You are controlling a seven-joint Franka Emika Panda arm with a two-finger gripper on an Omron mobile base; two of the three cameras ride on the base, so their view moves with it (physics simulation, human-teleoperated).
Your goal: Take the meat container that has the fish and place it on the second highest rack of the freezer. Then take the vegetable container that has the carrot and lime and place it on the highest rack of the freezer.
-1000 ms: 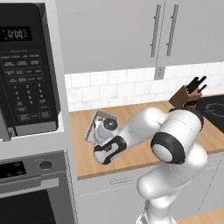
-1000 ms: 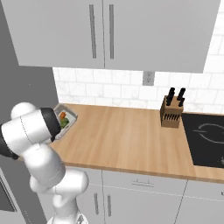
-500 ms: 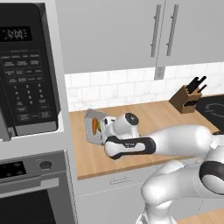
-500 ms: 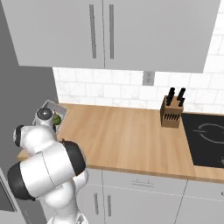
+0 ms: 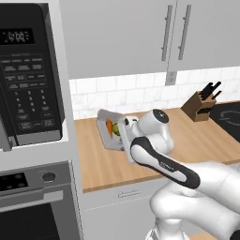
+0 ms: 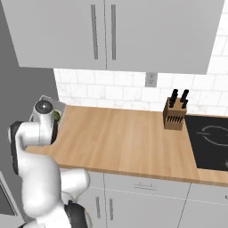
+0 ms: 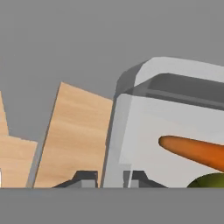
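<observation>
Hand view: carrot point(image 7: 197, 151) cut off at 3 o'clock, lime point(image 7: 209, 180) mostly under the bottom band. Fingers point(image 7: 85, 178) show tips only. Left base view: wrist hides near side of container point(image 5: 108, 134). Right base view: arm covers most of it.

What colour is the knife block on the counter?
Brown, with black knife handles; the knife block shows best in the right base view.

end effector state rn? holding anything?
End effector: shut on the vegetable container's wall, one fingertip each side; the carrot and lime are inside it.
</observation>
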